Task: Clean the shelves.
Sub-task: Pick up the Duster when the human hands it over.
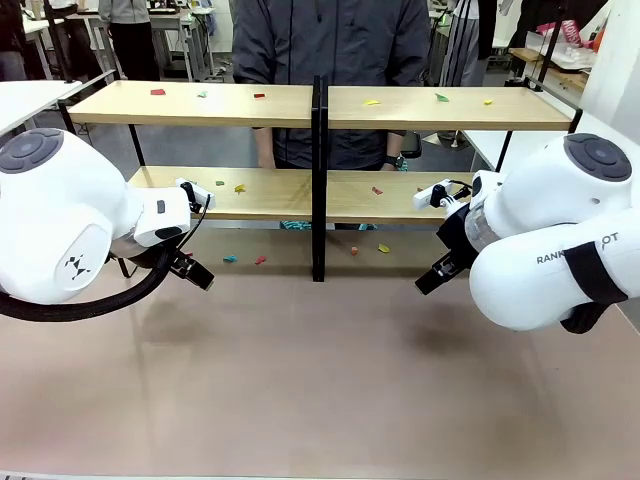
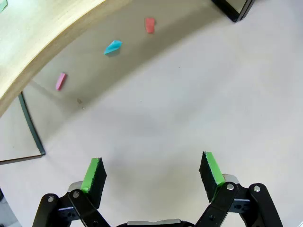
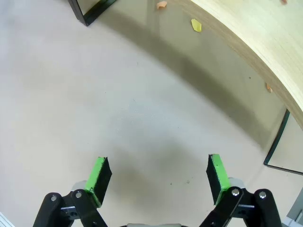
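Note:
The shelves (image 1: 290,105) stand across the far half of the table: two joined two-tier racks of light-wood boards on black frames. Small coloured scraps lie on both tiers and on the table under them. My left gripper (image 1: 192,272) hangs low at the left, in front of the lower board; in its wrist view the left gripper (image 2: 151,174) is open over bare table, with the board edge (image 2: 42,42) above. At the right my right gripper (image 1: 432,278) hovers the same way; seen from its wrist, the right gripper (image 3: 158,177) is open and holds nothing.
A person in a dark jacket (image 1: 330,40) stands behind the racks. Pink (image 2: 60,80), teal (image 2: 113,47) and red (image 2: 149,25) scraps lie under the left rack, a yellow scrap (image 3: 196,25) under the right one. The black middle post (image 1: 318,180) divides the racks.

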Available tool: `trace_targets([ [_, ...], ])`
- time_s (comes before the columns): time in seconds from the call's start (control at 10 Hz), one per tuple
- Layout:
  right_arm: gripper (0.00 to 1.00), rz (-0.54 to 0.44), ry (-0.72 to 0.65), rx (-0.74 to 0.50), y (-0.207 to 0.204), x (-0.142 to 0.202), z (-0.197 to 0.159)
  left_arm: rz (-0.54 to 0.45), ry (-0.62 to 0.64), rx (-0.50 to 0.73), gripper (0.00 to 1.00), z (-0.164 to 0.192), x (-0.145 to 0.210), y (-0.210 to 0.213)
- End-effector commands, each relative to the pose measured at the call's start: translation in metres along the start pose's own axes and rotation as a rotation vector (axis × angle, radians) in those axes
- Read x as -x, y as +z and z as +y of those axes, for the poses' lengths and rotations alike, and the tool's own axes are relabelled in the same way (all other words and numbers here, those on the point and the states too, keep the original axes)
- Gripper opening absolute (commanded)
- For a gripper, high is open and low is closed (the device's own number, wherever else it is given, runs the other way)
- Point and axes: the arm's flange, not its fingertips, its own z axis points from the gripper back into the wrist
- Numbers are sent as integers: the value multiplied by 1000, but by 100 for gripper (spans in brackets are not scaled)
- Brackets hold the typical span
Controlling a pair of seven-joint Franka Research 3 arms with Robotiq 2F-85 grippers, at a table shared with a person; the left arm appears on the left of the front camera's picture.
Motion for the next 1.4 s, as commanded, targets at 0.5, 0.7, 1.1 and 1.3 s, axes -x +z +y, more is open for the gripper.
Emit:
trace_targets([
  [0.5, 100, 0, 0, 0, 0, 0, 0, 0, -1, 0, 100, 0, 0, 0],
  [0.7, 100, -16, 49, -113, 28, 3, 9, -16, -54, 83, 100, 5, 9, 30],
  [1.1, 100, -110, -7, -167, 178, 49, -46, -198, -113, 311, 100, 30, 70, 197],
  [1.3, 100, -227, -31, -106, 245, 74, -71, -418, -107, 348, 100, 41, 111, 267],
])
